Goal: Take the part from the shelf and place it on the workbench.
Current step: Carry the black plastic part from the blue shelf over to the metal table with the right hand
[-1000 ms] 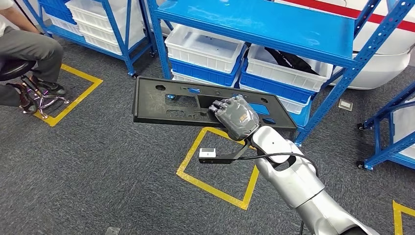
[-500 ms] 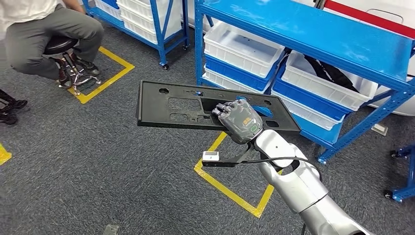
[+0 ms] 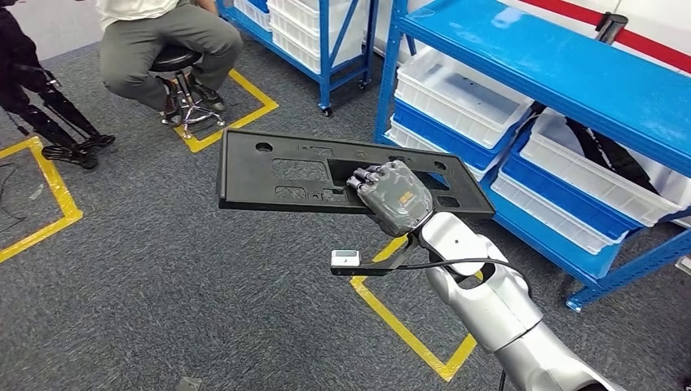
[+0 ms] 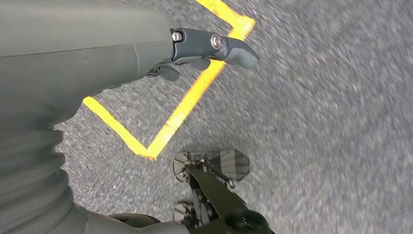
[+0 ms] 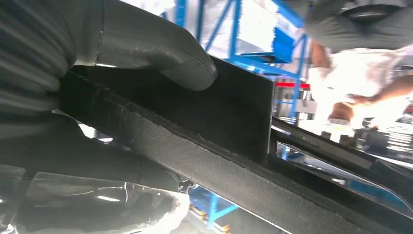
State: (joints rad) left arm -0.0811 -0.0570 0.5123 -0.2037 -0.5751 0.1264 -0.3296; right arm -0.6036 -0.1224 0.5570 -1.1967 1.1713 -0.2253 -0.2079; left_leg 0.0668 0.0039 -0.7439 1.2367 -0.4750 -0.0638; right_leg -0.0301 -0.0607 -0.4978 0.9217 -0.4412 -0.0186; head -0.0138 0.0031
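Observation:
The part is a long flat black plastic panel (image 3: pixel 277 171) with several cut-outs, held level in the air over the grey carpet. My right hand (image 3: pixel 395 195) grips it near its right half, fingers over the top face. In the right wrist view the thumb (image 5: pixel 160 48) presses on the panel (image 5: pixel 229 112), whose thick edge runs across the picture. My left hand (image 4: pixel 204 48) hangs over the carpet with nothing in it, thumb stretched out and fingers loosely apart.
A blue shelf rack (image 3: pixel 570 73) with white bins (image 3: pixel 456 81) stands to the right behind the panel. A second blue rack (image 3: pixel 326 41) is at the back. A person sits on a stool (image 3: pixel 175 57) at the upper left. Yellow tape squares (image 3: pixel 407 326) mark the carpet.
The whole picture has shifted: the camera has turned left, so the rack slid right and the seated person moved toward the middle. The right hand still holds the panel the same way.

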